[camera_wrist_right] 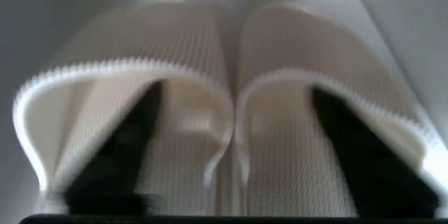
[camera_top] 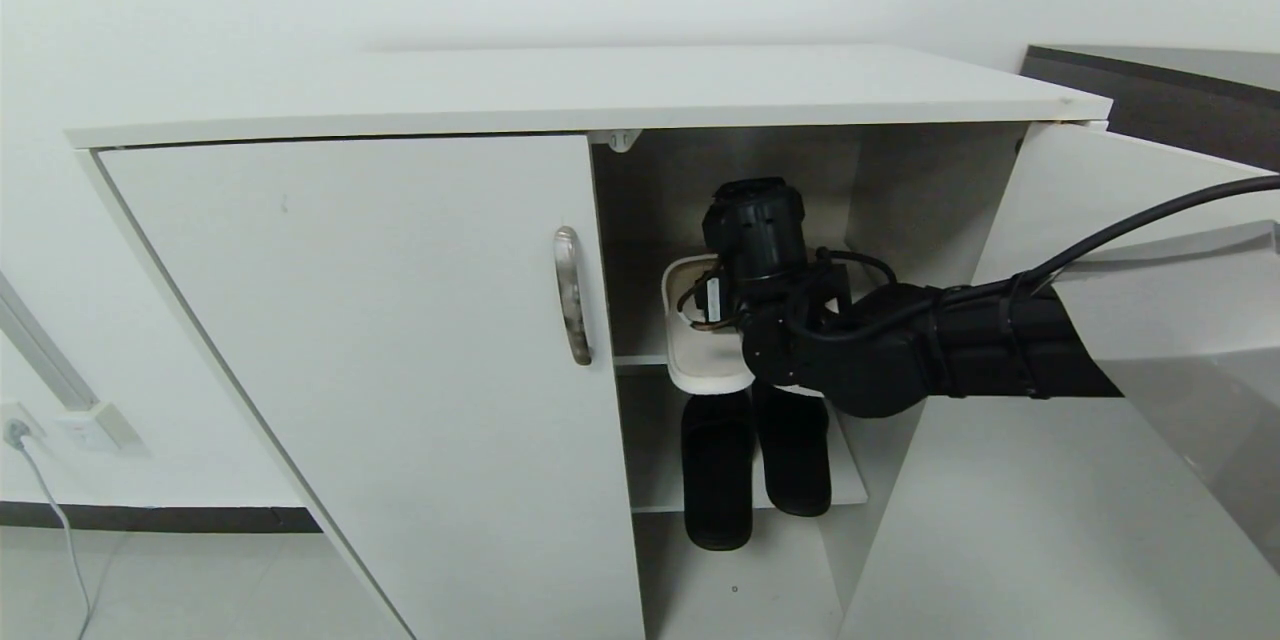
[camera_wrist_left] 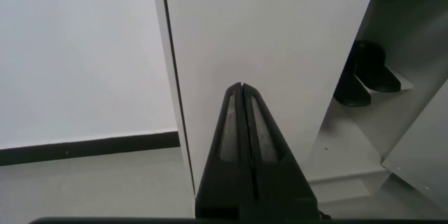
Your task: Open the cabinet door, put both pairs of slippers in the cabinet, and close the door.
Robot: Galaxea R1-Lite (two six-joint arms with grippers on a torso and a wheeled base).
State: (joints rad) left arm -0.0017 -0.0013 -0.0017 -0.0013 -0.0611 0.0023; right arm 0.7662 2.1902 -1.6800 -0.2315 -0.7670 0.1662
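The white cabinet [camera_top: 600, 85] has its left door [camera_top: 350, 340] closed and its right door [camera_top: 1000, 520] swung open. A pair of black slippers [camera_top: 755, 470] [camera_wrist_left: 367, 73] lies on the lower shelf, heels over the edge. A pair of white slippers [camera_top: 700, 350] [camera_wrist_right: 294, 49] rests side by side on the upper shelf. My right arm [camera_top: 900, 350] reaches into that compartment. My right gripper [camera_wrist_right: 234, 94] is open, one finger in each white slipper's mouth and well apart. My left gripper [camera_wrist_left: 241, 91] is shut on nothing, low in front of the closed door.
A metal handle [camera_top: 570, 295] sits at the closed door's right edge. A wall socket with a cable [camera_top: 20, 430] is at the lower left. A dark counter [camera_top: 1150, 90] stands behind the cabinet on the right. Grey floor [camera_wrist_left: 91, 189] lies below.
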